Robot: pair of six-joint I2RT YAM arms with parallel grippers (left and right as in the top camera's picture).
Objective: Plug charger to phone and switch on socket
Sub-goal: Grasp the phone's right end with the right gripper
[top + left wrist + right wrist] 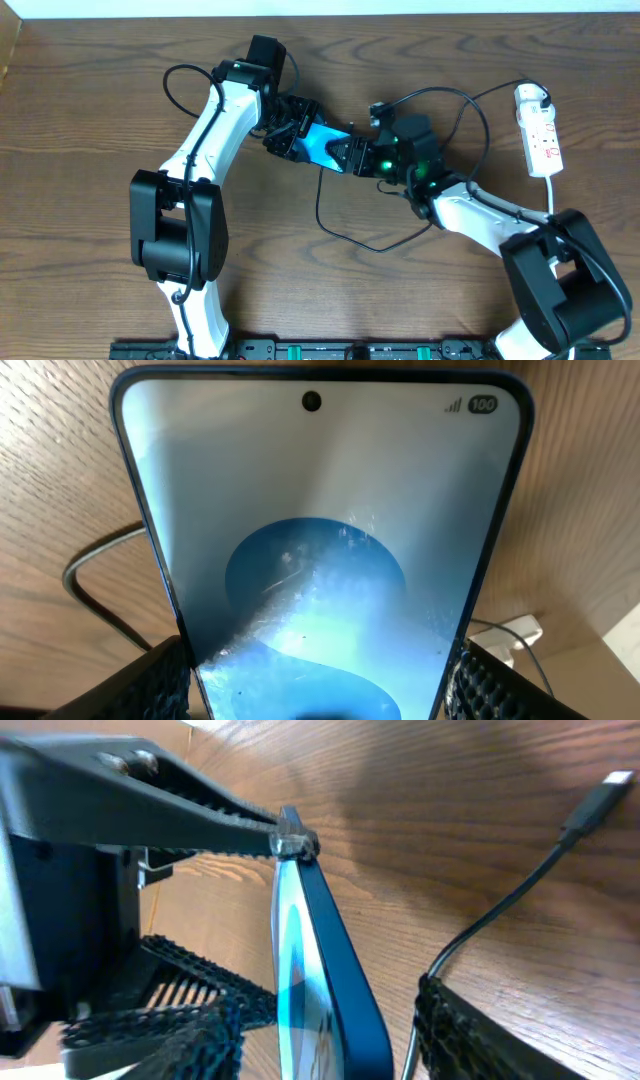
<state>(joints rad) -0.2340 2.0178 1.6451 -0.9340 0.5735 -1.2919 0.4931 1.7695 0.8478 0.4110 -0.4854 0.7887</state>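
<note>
The phone [322, 143], its blue screen lit, is held off the table at the centre. My left gripper [290, 128] is shut on it. In the left wrist view both fingers [150, 682] press the long edges of the phone [320, 560]. My right gripper [352, 155] is at the phone's other end, open. In the right wrist view the phone [330, 980] stands edge-on between the fingers [470, 1030] with a gap on each side. The charger cable [345, 235] loops over the table, and its small plug tip [610, 788] lies loose on the wood. The white socket [540, 130] lies at the far right with a black plug [533, 97] in it.
The cable runs close by my right gripper's outer finger [480, 935]. A loop of it also lies left of the phone in the left wrist view [90, 575]. The socket's white cord [553, 195] leads toward the right arm's base.
</note>
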